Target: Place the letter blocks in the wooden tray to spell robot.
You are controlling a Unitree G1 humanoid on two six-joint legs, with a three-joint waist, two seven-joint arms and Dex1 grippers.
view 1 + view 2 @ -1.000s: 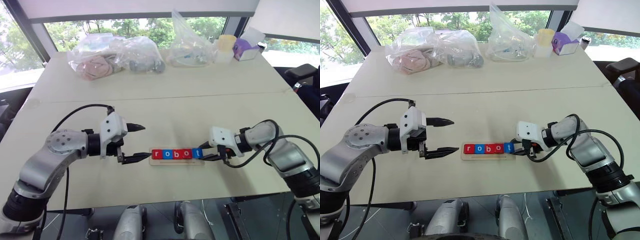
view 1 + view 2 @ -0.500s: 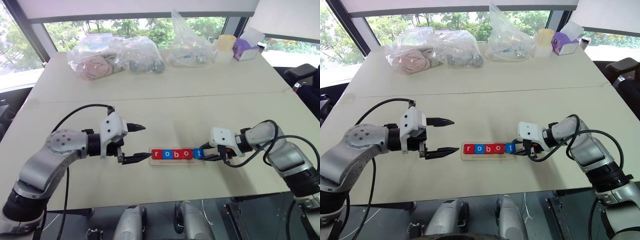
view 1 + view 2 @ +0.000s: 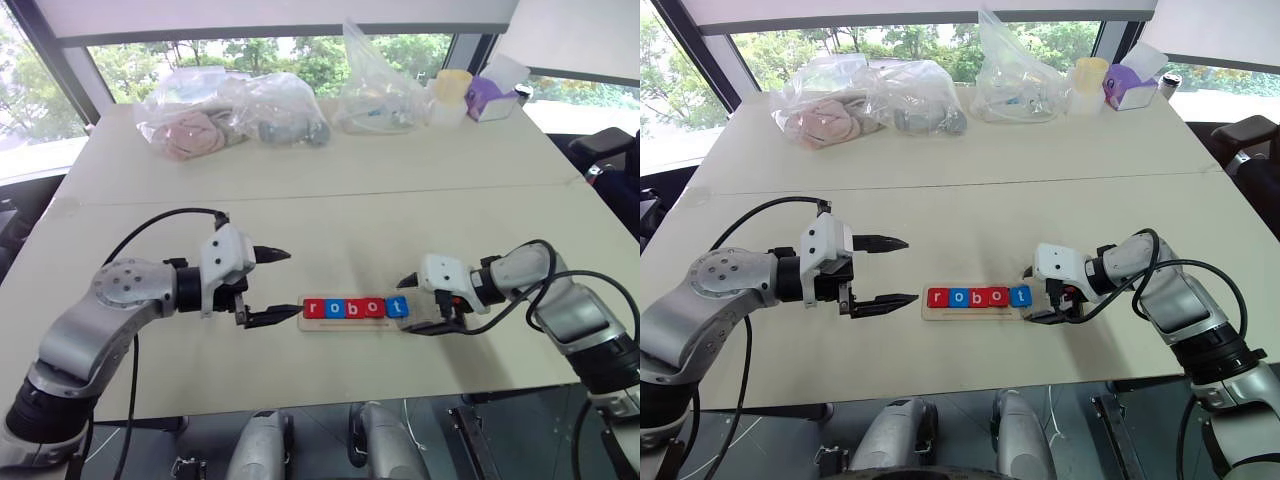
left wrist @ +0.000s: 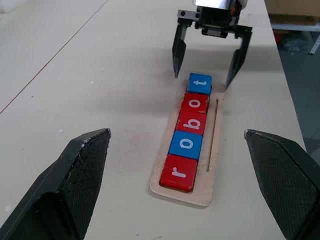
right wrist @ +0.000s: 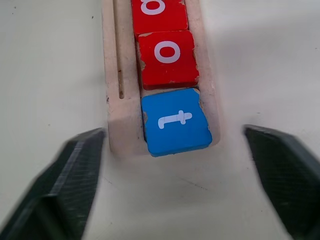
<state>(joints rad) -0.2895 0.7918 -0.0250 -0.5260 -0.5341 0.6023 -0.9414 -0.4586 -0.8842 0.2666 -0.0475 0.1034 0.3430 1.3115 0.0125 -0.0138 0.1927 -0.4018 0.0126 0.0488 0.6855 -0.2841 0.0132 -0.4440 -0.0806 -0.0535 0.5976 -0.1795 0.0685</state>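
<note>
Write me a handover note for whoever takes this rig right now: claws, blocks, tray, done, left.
Left claw: open, holding nothing, parked off the tray's r end.
Right claw: open, fingers straddling the t end, gripping nothing.
Wooden tray: lies on the table between the claws.
Letter blocks: all five in the tray, reading r, o, b, o, t. The blue t block juts slightly past the tray's end.
Done: word is spelled.
Left: probably only backing both arms off; maybe nudge the t in.

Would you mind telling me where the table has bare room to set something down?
Free: the wide strip between the bags and the tray. Crowded: both tray ends, flanked by the left end effector and right end effector.
</note>
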